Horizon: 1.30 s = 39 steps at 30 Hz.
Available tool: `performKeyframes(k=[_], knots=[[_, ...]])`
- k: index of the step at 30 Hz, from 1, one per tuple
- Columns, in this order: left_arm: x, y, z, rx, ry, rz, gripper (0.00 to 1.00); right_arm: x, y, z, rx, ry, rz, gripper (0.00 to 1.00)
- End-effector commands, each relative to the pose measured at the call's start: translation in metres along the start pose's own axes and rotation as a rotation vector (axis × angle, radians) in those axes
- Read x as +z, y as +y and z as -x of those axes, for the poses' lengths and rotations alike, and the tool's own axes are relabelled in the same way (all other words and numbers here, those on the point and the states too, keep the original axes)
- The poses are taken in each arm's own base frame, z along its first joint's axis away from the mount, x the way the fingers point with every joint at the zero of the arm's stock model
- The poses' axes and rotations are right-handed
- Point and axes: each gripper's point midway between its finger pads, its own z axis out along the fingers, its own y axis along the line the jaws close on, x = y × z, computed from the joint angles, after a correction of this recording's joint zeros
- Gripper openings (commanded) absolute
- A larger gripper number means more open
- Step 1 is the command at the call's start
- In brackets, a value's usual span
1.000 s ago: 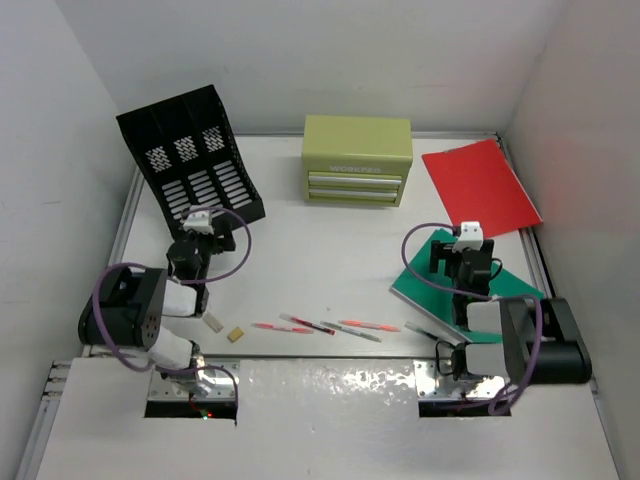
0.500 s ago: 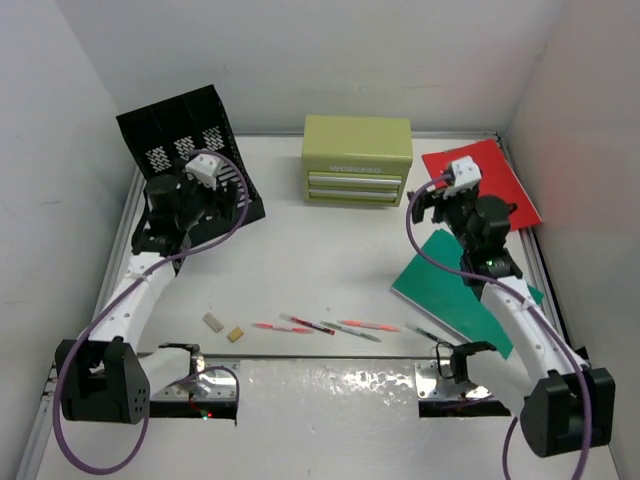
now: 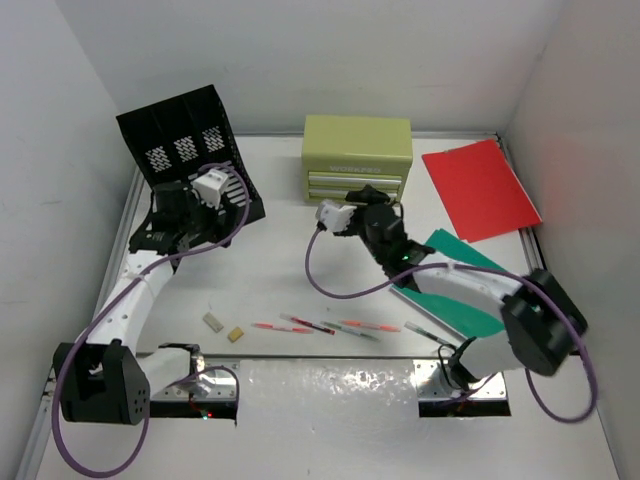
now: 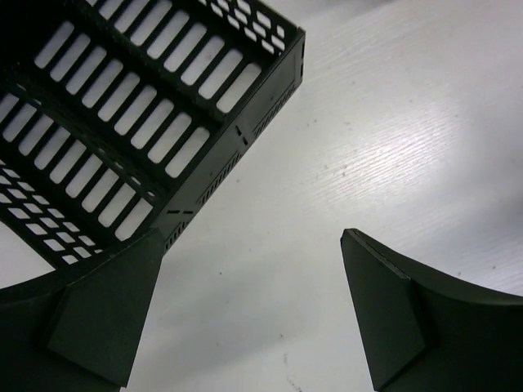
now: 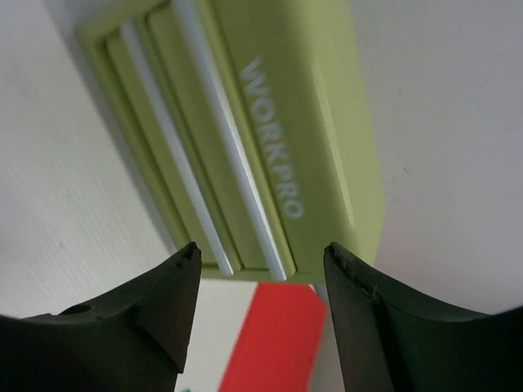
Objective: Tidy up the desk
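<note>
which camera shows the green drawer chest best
Top external: the whole drawer chest is in frame, lid and drawer fronts visible. Right wrist shows only part of its front, close and tilted, with the WORKPRO lettering. Left wrist shows none of it.

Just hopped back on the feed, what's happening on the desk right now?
Neither arm holds anything. The left hand hovers open by the near corner of the black file rack, and the right hand, jaws apart and empty, faces the drawer fronts of the green drawer chest. The pens and two small blocks lie loose near the front of the desk, and the red folder and green folder lie flat at the right.
</note>
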Motion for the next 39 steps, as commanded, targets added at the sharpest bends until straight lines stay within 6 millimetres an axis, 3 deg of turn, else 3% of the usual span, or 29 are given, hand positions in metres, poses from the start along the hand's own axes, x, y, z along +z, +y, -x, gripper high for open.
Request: performKeyframes(k=[1, 4, 8, 17, 23, 32, 39], knots=[[0.001, 0.013, 0.005, 0.02, 0.008, 0.051, 0.88, 0.003, -0.034, -0.015, -0.249, 0.145, -0.208, 0.61], [0.006, 0.013, 0.001, 0.023, 0.021, 0.046, 0.88, 0.016, -0.016, -0.021, -0.285, 0.15, -0.179, 0.66], [0.014, 0.01, -0.009, 0.013, 0.058, 0.024, 0.88, 0.028, -0.01, -0.022, -0.297, 0.15, -0.203, 0.7], [0.019, 0.012, -0.013, 0.012, 0.079, 0.026, 0.87, 0.059, 0.018, -0.03, -0.471, 0.188, -0.208, 0.7], [0.019, 0.01, -0.015, 0.005, 0.086, 0.017, 0.88, 0.07, 0.014, -0.026, -0.483, 0.198, -0.244, 0.7], [0.017, 0.007, -0.013, 0.004, 0.081, 0.004, 0.88, 0.091, 0.036, -0.032, -0.563, 0.217, -0.178, 0.7], [0.017, 0.006, -0.013, 0.003, 0.079, 0.0, 0.87, 0.096, 0.038, -0.031, -0.532, 0.212, -0.143, 0.71]])
